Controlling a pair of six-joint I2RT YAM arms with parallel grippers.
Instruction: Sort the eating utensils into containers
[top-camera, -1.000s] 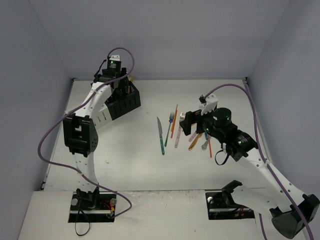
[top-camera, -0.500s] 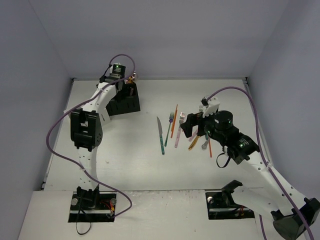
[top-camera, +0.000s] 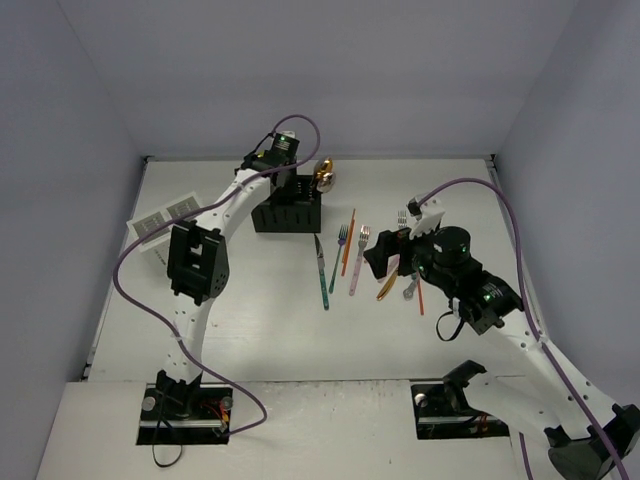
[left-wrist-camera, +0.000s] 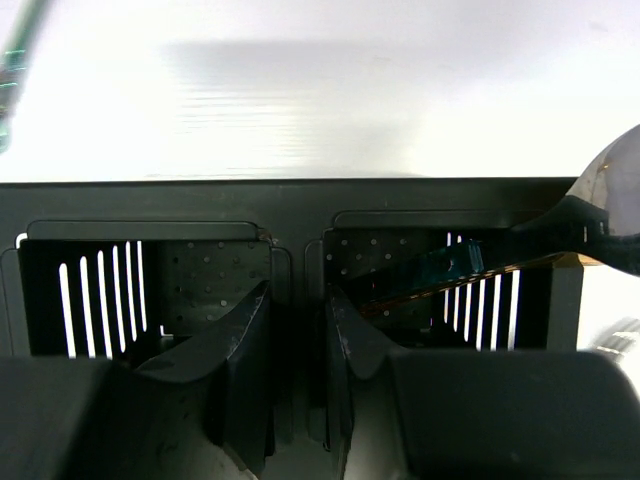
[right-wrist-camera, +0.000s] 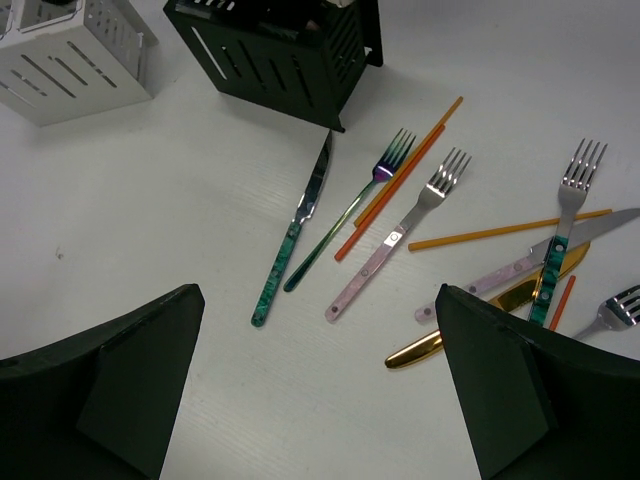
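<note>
The left arm (top-camera: 205, 235) rises from its base and reaches far forward and to the right, elbow high and wrist bent over. Its tool (top-camera: 288, 192) points downward with the fingers (left-wrist-camera: 245, 350) drawn nearly together, pinching a partition of the black caddy (left-wrist-camera: 180, 200) between them. The right arm (top-camera: 520, 340) stretches forward and to the left (forearm slanting low) — its tool (top-camera: 383, 252) hangs tilted downward, jaws spread wide apart, holding nothing.

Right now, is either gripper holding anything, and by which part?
Left gripper pinches the black caddy by its middle divider. Right gripper open, holding nothing.
</note>
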